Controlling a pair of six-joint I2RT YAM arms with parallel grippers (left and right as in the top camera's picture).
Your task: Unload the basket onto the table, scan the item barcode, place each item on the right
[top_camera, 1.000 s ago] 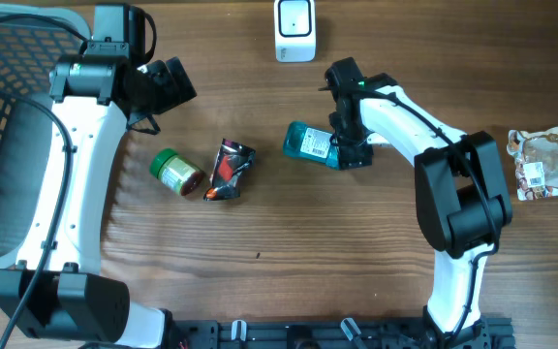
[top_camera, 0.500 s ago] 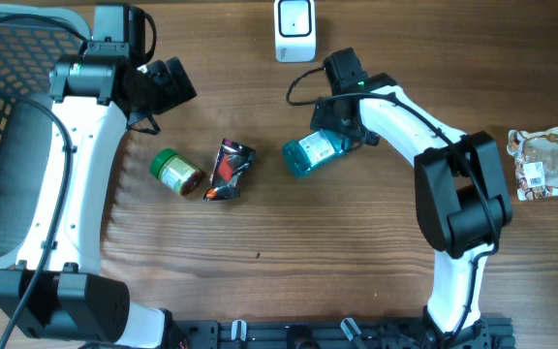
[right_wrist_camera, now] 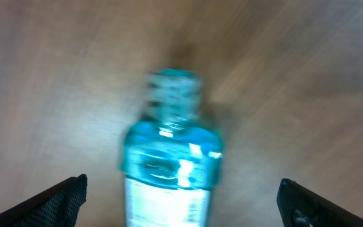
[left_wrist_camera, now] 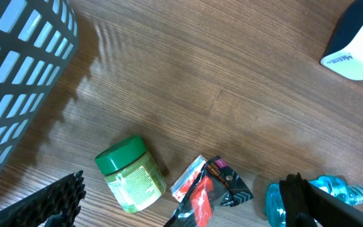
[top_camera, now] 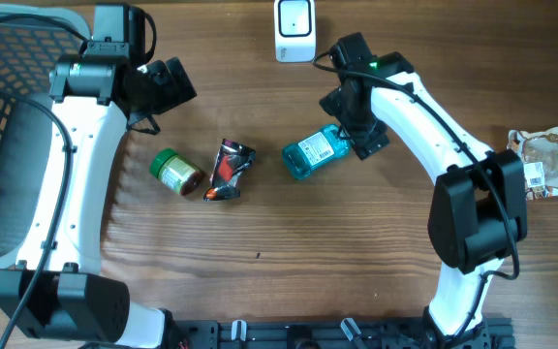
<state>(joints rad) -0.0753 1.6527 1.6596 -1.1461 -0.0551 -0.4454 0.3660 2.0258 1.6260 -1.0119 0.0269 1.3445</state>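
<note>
The right gripper (top_camera: 352, 126), jaws now wide and empty, has dropped the translucent teal plastic bottle (top_camera: 310, 156); the scan is probably still pending.

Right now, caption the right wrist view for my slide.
Open right tool above the teal bottle lying on the wooden table, image motion-blurred.

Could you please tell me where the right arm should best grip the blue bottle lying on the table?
Grip the blue bottle across its body, just below the neck, coming straight down from above. It lies on its side, label up, both long edges free, and the right claw hangs open at its neck end.
</note>
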